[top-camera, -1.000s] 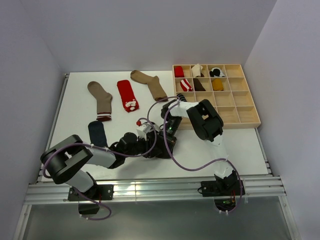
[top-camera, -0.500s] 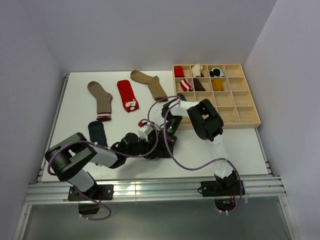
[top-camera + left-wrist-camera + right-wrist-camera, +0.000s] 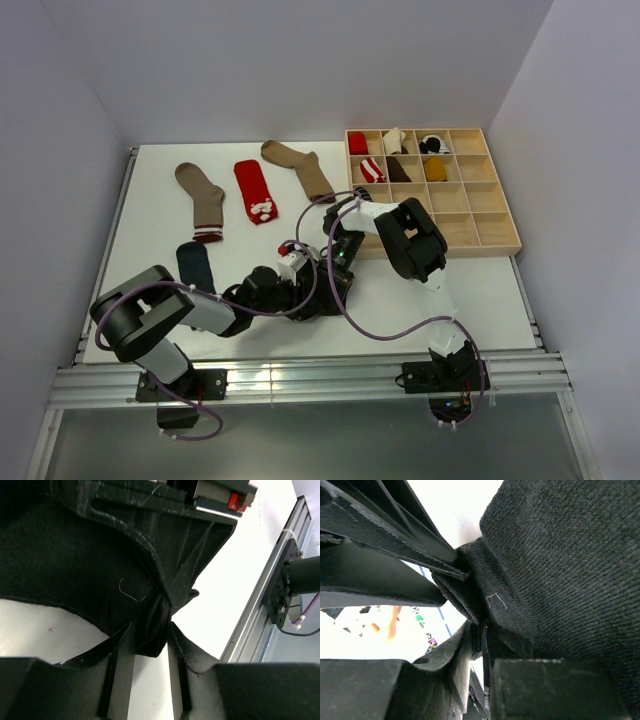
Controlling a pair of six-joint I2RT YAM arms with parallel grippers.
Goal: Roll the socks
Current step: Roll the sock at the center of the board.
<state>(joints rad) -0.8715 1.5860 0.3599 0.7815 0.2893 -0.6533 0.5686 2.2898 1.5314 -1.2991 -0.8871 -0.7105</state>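
A plain black sock (image 3: 75,570) hangs bunched between both grippers near the table's front middle. My left gripper (image 3: 150,632) is closing on a gathered fold of it. My right gripper (image 3: 481,630) is shut on the same sock (image 3: 560,570) from the opposite side, almost touching the left fingers. In the top view the two grippers, left (image 3: 316,292) and right (image 3: 338,262), meet tip to tip and hide most of the sock (image 3: 330,298). A striped black sock shows in the tray.
Two tan socks (image 3: 203,200) (image 3: 300,168), a red sock (image 3: 256,190) and a navy sock (image 3: 195,265) lie flat at the back left. A wooden compartment tray (image 3: 480,215) with several rolled socks stands at the back right.
The left arm has shifted slightly to the right. The right gripper is closed on the black sock; the left is still closing.
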